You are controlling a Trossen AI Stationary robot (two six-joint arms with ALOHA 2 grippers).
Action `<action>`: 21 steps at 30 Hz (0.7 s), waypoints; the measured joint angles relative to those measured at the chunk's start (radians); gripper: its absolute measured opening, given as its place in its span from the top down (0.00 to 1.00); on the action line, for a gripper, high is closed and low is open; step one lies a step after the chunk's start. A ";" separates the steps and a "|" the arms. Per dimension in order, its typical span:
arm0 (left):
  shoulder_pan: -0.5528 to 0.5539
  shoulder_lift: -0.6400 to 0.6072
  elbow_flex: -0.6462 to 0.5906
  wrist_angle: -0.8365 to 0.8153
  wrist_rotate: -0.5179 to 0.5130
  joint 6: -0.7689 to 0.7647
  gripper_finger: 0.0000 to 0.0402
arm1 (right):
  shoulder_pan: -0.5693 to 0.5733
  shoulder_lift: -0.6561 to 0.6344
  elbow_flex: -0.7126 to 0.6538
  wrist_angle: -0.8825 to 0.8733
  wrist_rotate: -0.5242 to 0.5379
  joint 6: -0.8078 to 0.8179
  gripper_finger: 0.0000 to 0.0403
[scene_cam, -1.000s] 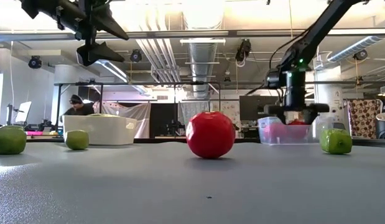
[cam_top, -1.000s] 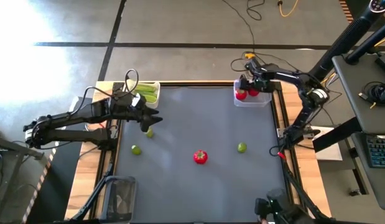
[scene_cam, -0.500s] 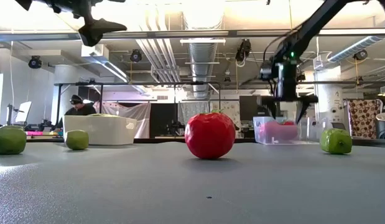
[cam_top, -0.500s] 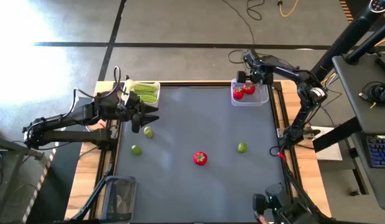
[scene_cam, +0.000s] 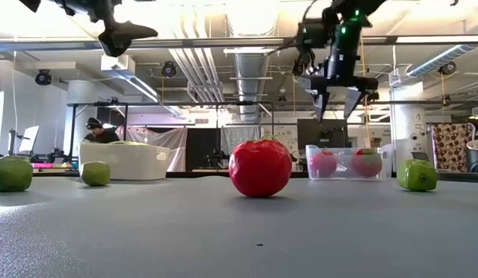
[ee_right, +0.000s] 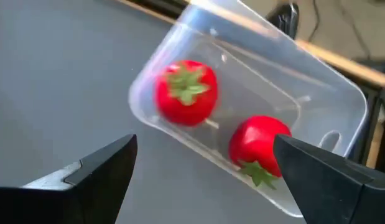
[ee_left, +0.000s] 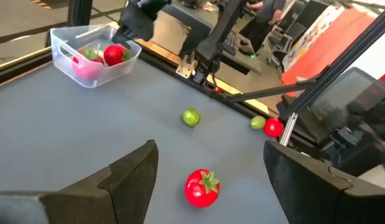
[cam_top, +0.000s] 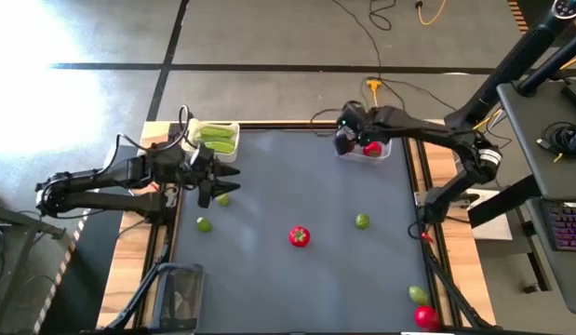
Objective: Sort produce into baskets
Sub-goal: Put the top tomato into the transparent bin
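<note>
2 red tomatoes (ee_right: 186,92) lie in the clear tub (cam_top: 367,148) at the far right corner of the bench (cam_top: 297,186), touching its raised border. The right tool (cam_top: 343,141) hangs above the left end of that tub, its fingers spread wide and empty. The white tub (cam_top: 216,137) with long green pieces sits at the far left corner. The left tool (cam_top: 216,183) hovers near it over the left side of the bench, fingers apart, holding nothing; a lime-green fruit (cam_top: 223,198) shows just beside it, partly covered by the fingers. Another lime-green fruit (cam_top: 204,223) lies close to the left edge, a third (cam_top: 362,221) toward the right, and a lone tomato (cam_top: 300,235) sits between them in the open middle. The dark tub (cam_top: 179,288) stands at the near left corner, cut off by the frame. 1 green and 1 red piece (cam_top: 422,307) lie inside the near right corner.
</note>
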 joint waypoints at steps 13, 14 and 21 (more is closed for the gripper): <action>-0.076 -0.015 0.000 -0.082 0.053 0.006 0.32 | 0.674 0.081 0.002 0.292 -0.125 -0.229 0.09; -0.086 -0.015 0.000 -0.085 0.053 0.008 0.32 | 0.702 0.096 0.002 0.318 -0.142 -0.229 0.09; -0.120 -0.013 -0.007 -0.091 0.048 0.008 0.32 | 0.792 0.239 0.047 0.407 -0.149 -0.207 0.09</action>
